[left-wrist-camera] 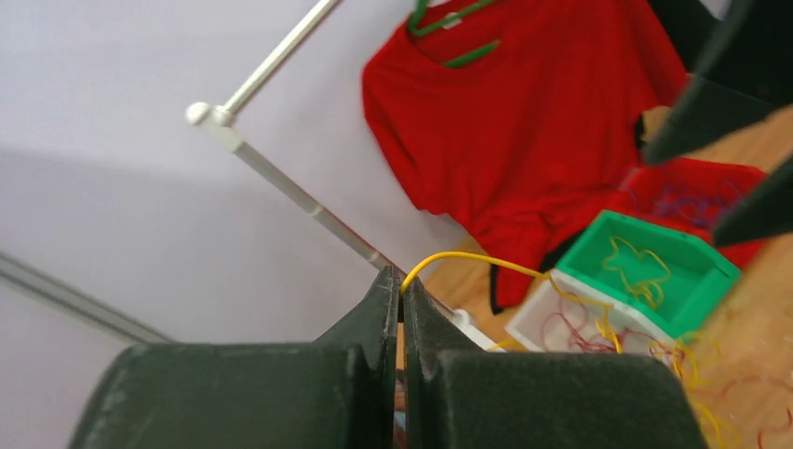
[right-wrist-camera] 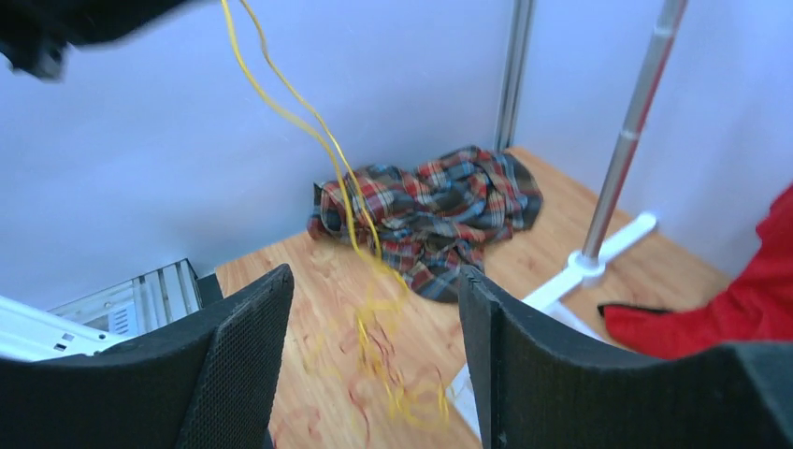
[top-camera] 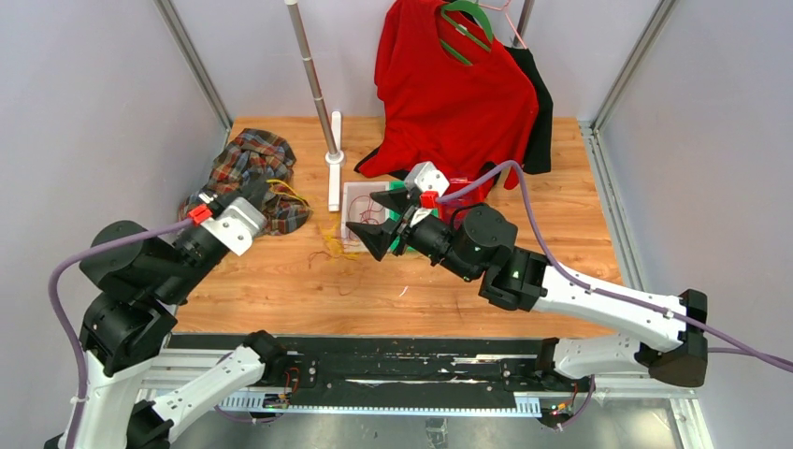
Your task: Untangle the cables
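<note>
Pinched shut, my left gripper [left-wrist-camera: 396,281] held one yellow wire [left-wrist-camera: 468,256], still joined to the cables [top-camera: 333,241], a loose tangle near the white tray [left-wrist-camera: 542,301]. My right gripper [right-wrist-camera: 374,281] stood open and empty nearby. Yellow strands lay in the green tray [left-wrist-camera: 582,248] and red ones in the white; judging by the heap, much sorting remained.

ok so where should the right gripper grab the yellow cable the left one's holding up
On the straight hanging stretch of the yellow cable, above the tangled clump. It runs steeply down from the shut left gripper, so the open right gripper should probably come in level from the side, fingers straddling it.
</note>
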Available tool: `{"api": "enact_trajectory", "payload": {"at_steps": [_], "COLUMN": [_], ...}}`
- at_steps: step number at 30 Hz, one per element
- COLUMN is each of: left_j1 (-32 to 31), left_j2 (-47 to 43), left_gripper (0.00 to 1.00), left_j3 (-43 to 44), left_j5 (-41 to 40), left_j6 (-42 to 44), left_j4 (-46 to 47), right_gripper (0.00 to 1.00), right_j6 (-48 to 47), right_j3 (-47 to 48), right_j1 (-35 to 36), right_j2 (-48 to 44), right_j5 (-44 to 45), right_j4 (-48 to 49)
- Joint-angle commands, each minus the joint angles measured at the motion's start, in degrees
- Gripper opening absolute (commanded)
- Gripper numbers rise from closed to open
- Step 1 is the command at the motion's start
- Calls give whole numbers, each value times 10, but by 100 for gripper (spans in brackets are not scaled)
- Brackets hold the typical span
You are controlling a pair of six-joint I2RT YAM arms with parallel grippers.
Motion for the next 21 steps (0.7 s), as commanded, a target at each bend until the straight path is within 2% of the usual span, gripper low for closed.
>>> {"api": "enact_trajectory", "payload": {"at_steps": [1, 8, 21], "left_j1": [0, 0, 0], "left_j2": [-16, -2, 31], "left_gripper": [0, 0, 0], "left_j3": [-15, -13, 12], "left_j5": [75, 155, 148], "left_j6": [-48, -79, -54], "left_j4": [-59, -111, -157], "right_gripper": [66, 68, 69], "right_j6": [-80, -112, -111], "right_j3": [26, 48, 62], "right_j1": [10, 19, 30], "right_j2": [26, 63, 111], "right_j5": [-60, -86, -111], "right_j4": [30, 47, 71]}}
